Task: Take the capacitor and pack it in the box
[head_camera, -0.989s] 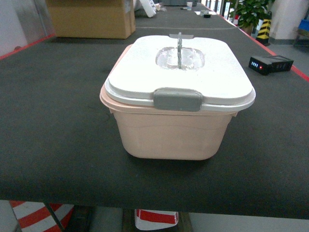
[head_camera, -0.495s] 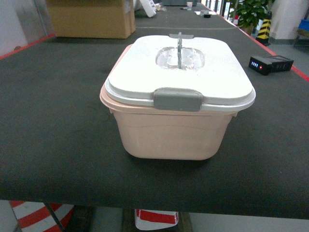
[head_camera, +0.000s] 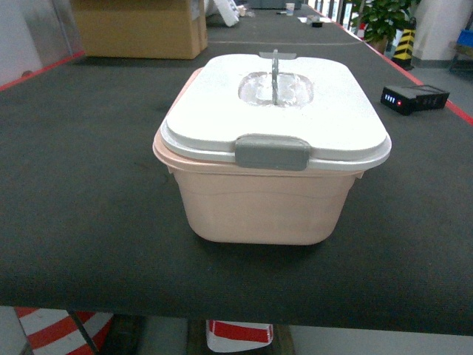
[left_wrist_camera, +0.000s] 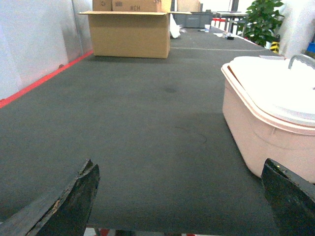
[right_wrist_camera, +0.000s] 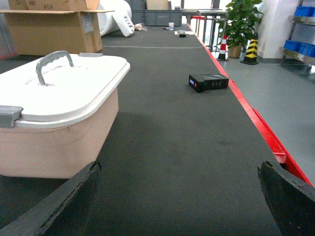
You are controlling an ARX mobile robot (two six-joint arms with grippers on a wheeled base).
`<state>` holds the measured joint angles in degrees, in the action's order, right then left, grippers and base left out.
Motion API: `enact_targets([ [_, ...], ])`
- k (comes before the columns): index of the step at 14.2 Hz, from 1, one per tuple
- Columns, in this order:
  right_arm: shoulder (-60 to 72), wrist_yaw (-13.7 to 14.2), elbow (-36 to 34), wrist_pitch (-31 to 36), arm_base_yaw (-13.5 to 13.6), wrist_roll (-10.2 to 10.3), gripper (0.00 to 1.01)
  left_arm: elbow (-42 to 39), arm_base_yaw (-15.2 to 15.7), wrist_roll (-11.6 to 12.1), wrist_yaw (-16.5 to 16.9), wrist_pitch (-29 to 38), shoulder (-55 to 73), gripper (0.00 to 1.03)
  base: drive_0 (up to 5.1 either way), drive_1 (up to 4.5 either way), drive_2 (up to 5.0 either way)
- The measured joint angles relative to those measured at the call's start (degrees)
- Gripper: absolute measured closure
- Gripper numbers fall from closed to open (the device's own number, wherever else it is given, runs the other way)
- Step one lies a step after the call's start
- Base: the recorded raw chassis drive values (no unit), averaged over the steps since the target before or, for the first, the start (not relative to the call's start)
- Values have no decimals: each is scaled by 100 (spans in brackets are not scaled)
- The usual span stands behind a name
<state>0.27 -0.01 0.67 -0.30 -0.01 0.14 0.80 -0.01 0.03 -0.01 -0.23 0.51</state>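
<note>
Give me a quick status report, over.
Both tools open, empty. Box on table, lid sitting on it slightly askew. No capacitor in view. Black battery pack lies off right, clear of it.

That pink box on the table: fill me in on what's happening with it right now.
Nothing is handling it at the moment. The box sits on the dark table with its white lid on and slightly askew, the grey handle standing up. The left gripper and right gripper are both open and empty, low at the near edge on either side of the box. No capacitor is visible. A cardboard box and a small black device lie farther back.
</note>
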Motion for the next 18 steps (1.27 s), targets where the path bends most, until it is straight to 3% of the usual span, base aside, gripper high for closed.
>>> enact_targets([
  [18, 0, 0, 0, 0, 0, 0, 3, 0, 0, 0, 0, 0, 0, 5, 0, 0, 0],
])
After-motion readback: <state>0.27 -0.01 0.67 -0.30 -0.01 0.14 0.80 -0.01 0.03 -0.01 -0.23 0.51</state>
